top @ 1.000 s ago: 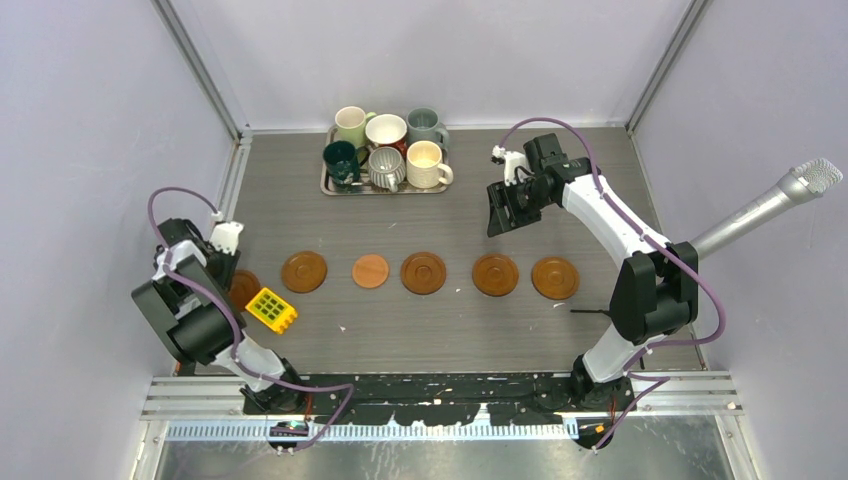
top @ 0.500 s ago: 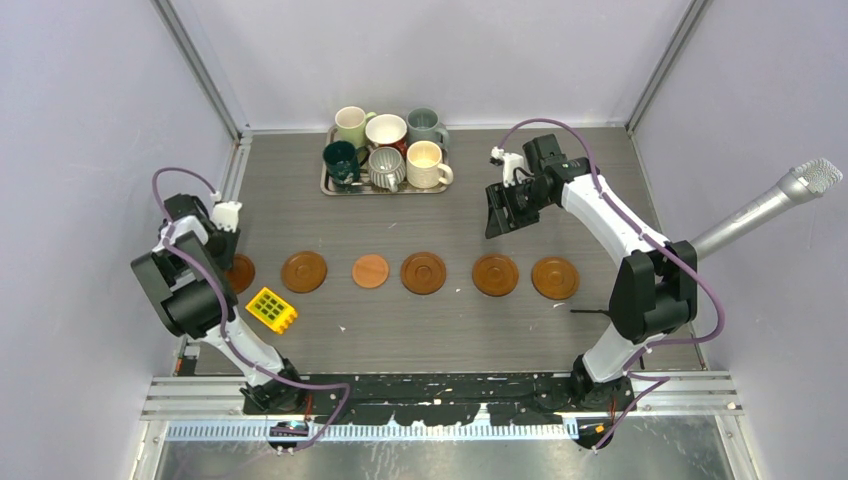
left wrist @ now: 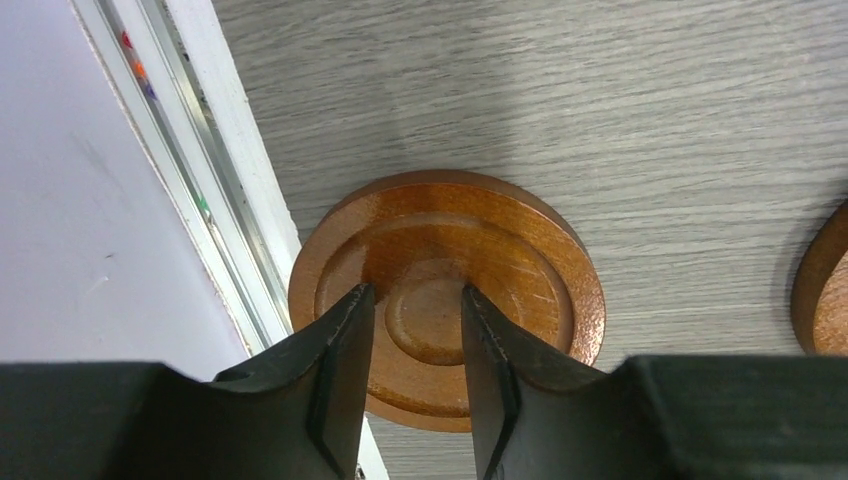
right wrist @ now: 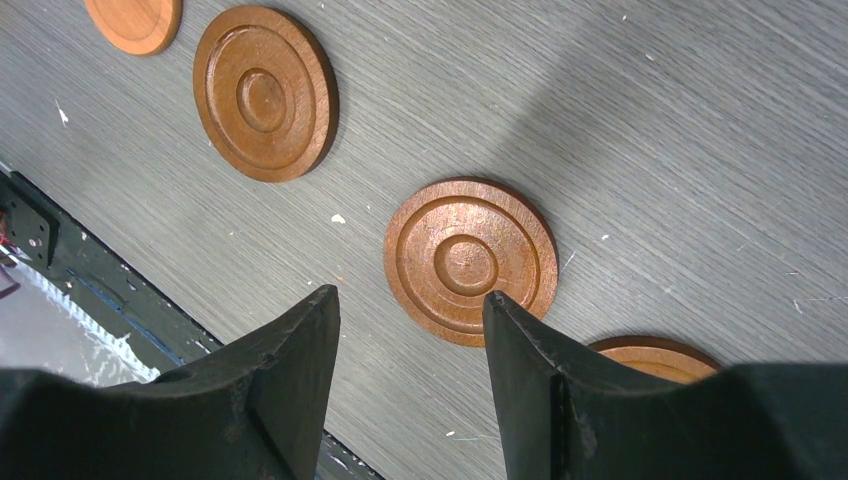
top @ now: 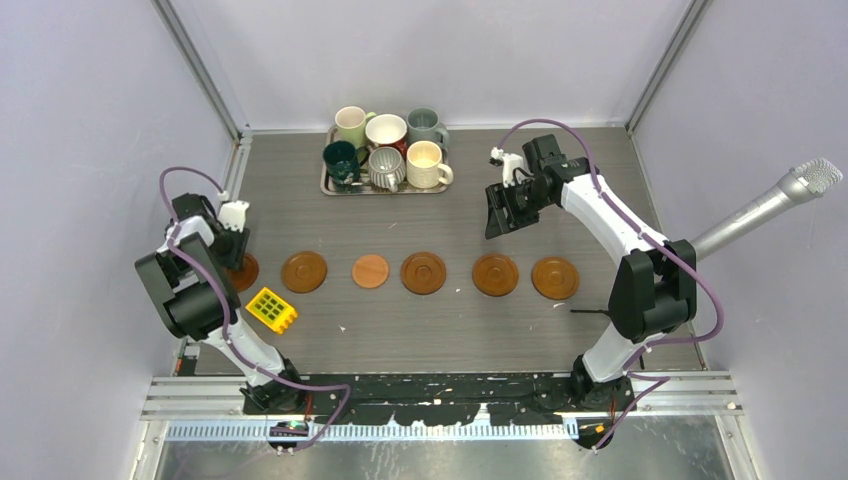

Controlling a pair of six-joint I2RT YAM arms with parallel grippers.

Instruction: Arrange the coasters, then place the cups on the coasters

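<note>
- Far left: the left gripper (left wrist: 415, 295) points down over the first coaster (left wrist: 500, 250). Its fingers stand a narrow gap apart, one either side of the disc's raised centre, with nothing pinched between them. Whether the tips touch the wood, I cannot tell.
- That coaster lies flat on the table (top: 400, 330), just beside the white rail (left wrist: 235, 170) at the left edge.
- Near it, on the base side, sits a yellow block (top: 271, 309), apart from the disc.
- Along the row there is a second coaster (top: 303, 271), then the plain coaster (top: 371, 271), lighter and smaller. Three more ringed ones follow (top: 423, 272), (top: 495, 274), (top: 555, 278). That makes six in one line across the table, none touching, all bare.
- Behind the row, at the far edge, the tray (top: 326, 185) holds all six mugs (top: 386, 166), packed in two rows of three.
- Right of the tray, the right gripper (right wrist: 410, 298) hovers above the table with its fingers spread wide, holding nothing. In its wrist view the fifth disc lies below the gap.
- Far right: a microphone (top: 780, 200) pokes in over the table edge.
</note>
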